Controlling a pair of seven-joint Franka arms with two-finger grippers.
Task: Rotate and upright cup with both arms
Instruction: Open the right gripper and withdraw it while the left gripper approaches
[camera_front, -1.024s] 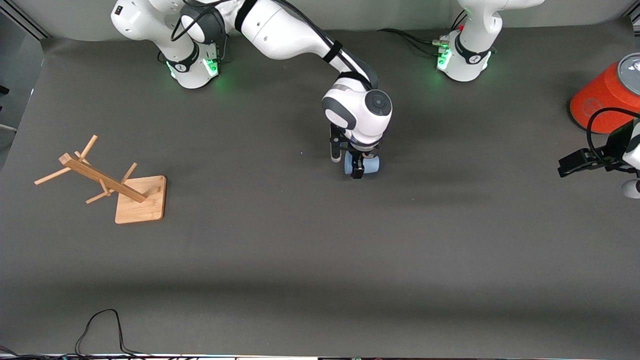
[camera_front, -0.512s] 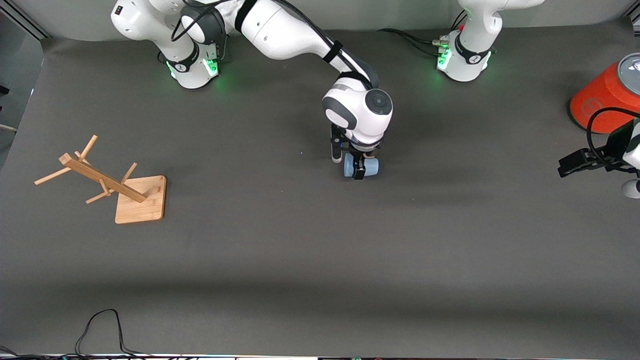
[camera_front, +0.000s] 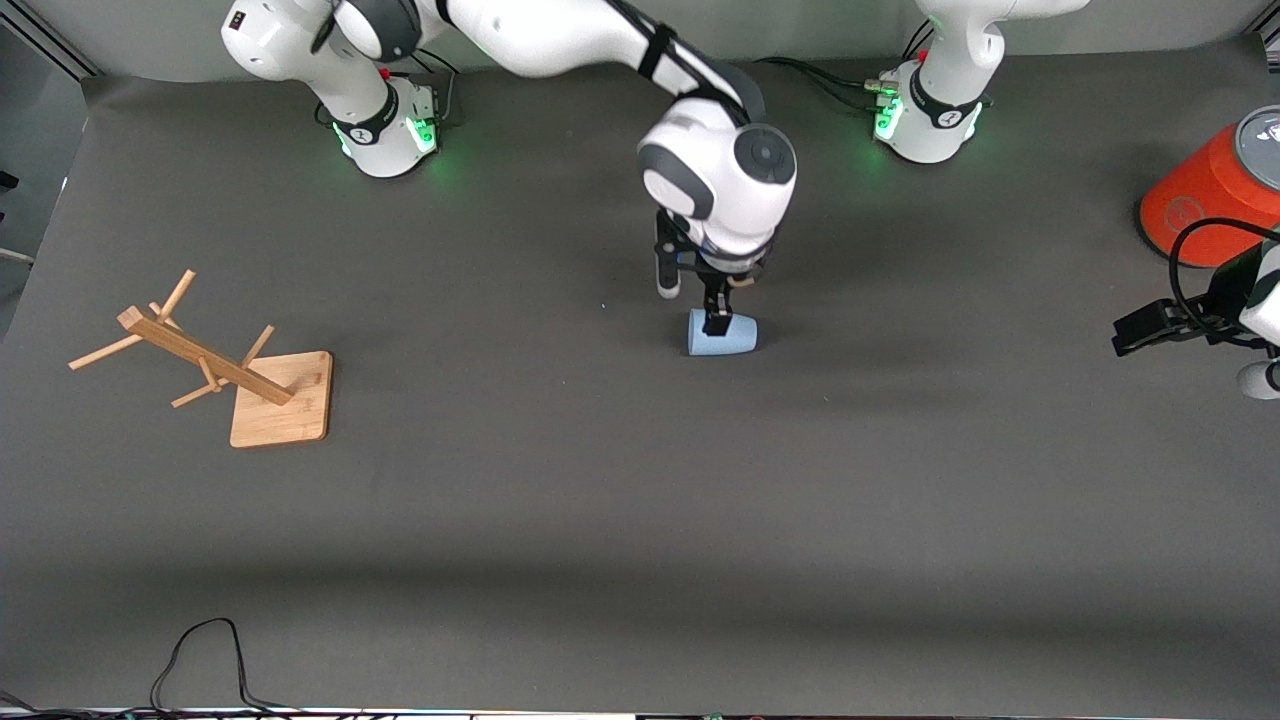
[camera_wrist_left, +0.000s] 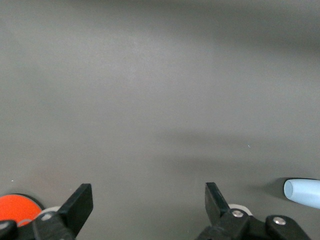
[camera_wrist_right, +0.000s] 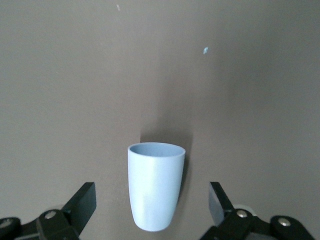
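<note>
The pale blue cup (camera_front: 722, 335) lies on its side on the grey table, about midway between the two arms' ends. My right gripper (camera_front: 716, 318) hangs just above it, open and empty. In the right wrist view the cup (camera_wrist_right: 154, 187) lies lengthwise between the spread fingers (camera_wrist_right: 82, 202), touching neither; its open rim points away from the wrist. My left gripper (camera_front: 1138, 333) waits open and empty over the table at the left arm's end. In the left wrist view (camera_wrist_left: 148, 200) nothing lies between its fingers, and the cup (camera_wrist_left: 304, 192) shows at the picture's edge.
A big orange-red cylinder with a grey top (camera_front: 1210, 200) stands at the left arm's end, by the left gripper; it also shows in the left wrist view (camera_wrist_left: 17, 210). A wooden peg rack on a square base (camera_front: 270, 395) stands toward the right arm's end. A black cable (camera_front: 200, 650) lies at the front edge.
My right gripper was down around the cup and has risen clear of it. The cup stays on its side in almost the same spot. The left arm has barely moved.
</note>
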